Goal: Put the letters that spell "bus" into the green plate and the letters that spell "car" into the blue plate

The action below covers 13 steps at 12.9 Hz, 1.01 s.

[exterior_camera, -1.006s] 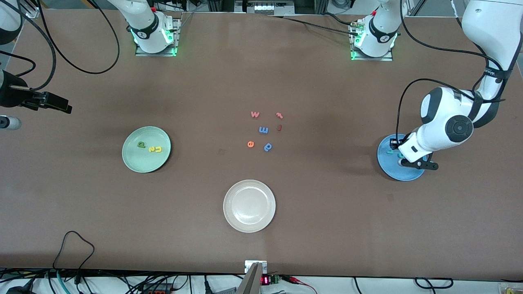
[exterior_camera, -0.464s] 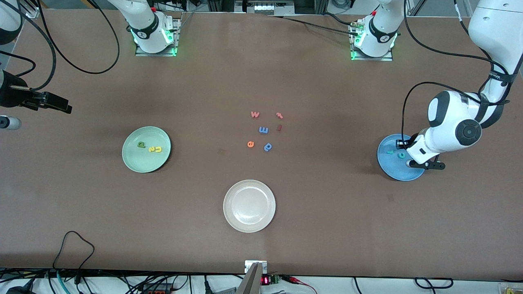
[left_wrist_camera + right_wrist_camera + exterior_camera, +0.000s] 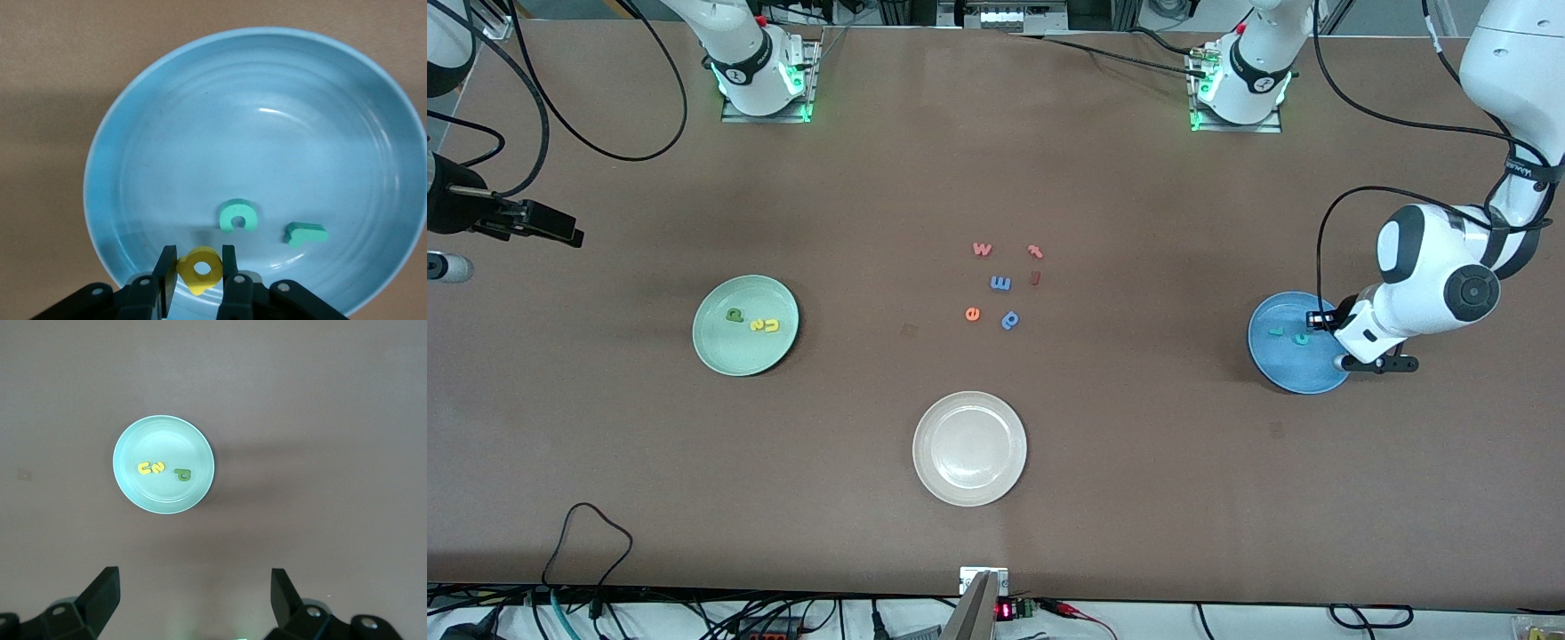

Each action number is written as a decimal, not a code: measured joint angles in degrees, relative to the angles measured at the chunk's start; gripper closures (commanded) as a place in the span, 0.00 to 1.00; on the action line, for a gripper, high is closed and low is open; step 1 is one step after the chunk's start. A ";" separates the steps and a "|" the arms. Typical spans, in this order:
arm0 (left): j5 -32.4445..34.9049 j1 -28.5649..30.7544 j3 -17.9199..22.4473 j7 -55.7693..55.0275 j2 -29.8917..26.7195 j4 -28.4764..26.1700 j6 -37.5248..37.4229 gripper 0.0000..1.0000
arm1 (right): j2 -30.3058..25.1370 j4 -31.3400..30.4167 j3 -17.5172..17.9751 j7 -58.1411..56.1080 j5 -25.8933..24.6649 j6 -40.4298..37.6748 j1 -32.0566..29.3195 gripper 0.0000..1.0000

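Observation:
The blue plate lies at the left arm's end of the table, with a teal c and a teal r in it. My left gripper hangs over that plate close to its rim, shut on a yellow a. The c and r rest just past the fingertips. The green plate holds a dark green b, a yellow s and a yellow u. My right gripper waits high over the table, open and empty, with the green plate below it.
A white plate sits nearest the front camera, mid-table. Loose letters lie in the middle: a pink w, a pink t, a blue m, a dark red piece, an orange e and a blue stem-and-loop letter.
The left arm has slid toward its own end of the table. It still grips the yellow a. The right arm has not moved.

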 measured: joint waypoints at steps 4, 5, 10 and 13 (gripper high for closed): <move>0.00 -0.04 -0.01 -0.02 0.64 1.35 0.12 0.00 | 0.01 0.00 0.00 0.00 0.00 0.00 0.00 0.00; 0.00 -0.13 -0.10 -0.02 0.30 2.58 0.21 0.00 | 0.01 0.00 0.00 0.01 0.00 0.00 0.00 0.00; -1.75 -6.89 1.05 -0.49 -5.13 13.43 -7.93 0.00 | 0.02 0.00 0.00 0.03 0.00 -0.01 0.00 0.00; -7.72 -15.95 8.19 -0.73 -9.21 19.26 -11.78 0.00 | 0.02 0.00 0.01 0.03 0.00 -0.01 0.00 0.00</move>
